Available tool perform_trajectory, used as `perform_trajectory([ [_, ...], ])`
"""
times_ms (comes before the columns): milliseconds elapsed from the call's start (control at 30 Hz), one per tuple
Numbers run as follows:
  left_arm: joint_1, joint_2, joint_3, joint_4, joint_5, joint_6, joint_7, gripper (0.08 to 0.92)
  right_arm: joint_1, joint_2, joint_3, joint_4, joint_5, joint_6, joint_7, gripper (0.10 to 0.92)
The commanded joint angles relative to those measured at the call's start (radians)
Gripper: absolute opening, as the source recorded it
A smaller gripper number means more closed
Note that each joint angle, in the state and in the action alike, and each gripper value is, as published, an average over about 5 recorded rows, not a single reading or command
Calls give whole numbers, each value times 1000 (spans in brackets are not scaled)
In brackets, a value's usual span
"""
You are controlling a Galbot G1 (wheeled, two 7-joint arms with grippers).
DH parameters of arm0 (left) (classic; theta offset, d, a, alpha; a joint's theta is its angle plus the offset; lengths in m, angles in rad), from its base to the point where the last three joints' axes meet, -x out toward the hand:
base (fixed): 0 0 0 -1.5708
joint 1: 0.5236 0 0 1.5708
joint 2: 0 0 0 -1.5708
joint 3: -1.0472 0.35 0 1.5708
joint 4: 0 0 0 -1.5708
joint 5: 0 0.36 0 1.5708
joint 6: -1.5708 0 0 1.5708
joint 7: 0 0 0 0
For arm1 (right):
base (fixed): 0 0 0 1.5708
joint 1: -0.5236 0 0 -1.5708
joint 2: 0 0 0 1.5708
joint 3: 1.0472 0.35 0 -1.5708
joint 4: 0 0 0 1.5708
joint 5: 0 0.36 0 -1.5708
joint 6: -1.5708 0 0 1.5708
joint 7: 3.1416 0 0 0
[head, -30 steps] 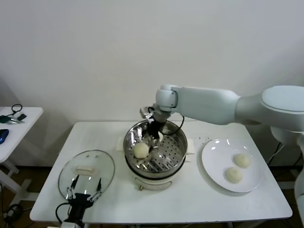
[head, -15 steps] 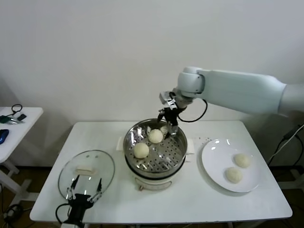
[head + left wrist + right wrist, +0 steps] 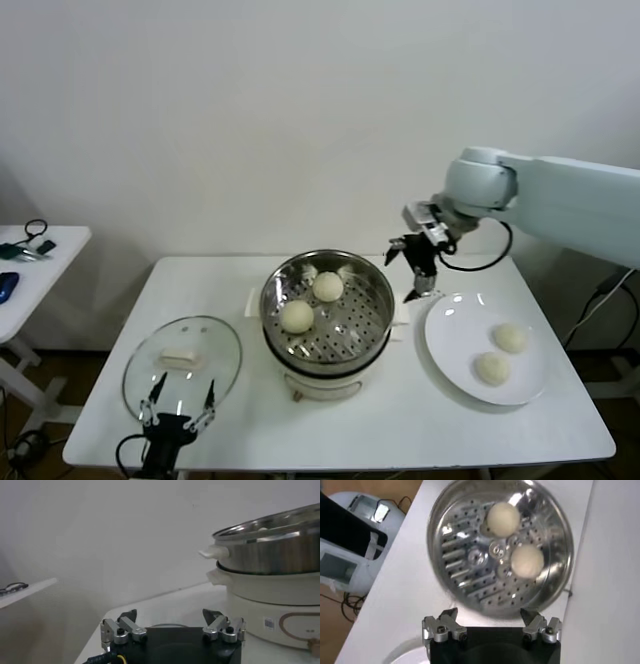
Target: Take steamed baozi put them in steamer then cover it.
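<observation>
Two baozi (image 3: 501, 352) wait on the white plate (image 3: 450, 345), lower right of frame; two more (image 3: 311, 301) already sit on the steamer (image 3: 327, 312) tray, centre. Right gripper (image 3: 413, 273) hangs released & empty btwn pot and plate, up in the air. Next pick, we reckon: drop straight down over the nearer bun, fingers either side, squeeze soft — dough dents. Set it in the bare part of the tray, w/o nudging the others. Cover (image 3: 183, 362) lies lower left on the desk (image 3: 400, 420); left gripper (image 3: 178, 407) sits released just beside its near rim.
</observation>
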State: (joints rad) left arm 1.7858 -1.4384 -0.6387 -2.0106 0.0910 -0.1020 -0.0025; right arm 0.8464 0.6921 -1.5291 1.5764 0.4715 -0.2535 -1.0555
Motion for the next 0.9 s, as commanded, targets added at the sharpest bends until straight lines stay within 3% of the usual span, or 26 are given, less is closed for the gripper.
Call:
perform_trajectory([
  [33, 8, -7, 3, -17, 9, 3, 0, 823, -67, -275, 49, 66, -203, 43, -50, 823],
  [467, 10, -25, -5, -27, 23, 20, 0, 823, -761, -350, 620, -125, -542, 183, -138, 823],
  [900, 18, -39, -5, -23, 33, 16, -2, 823, -947, -263, 730, -270, -670, 236, -128, 823],
])
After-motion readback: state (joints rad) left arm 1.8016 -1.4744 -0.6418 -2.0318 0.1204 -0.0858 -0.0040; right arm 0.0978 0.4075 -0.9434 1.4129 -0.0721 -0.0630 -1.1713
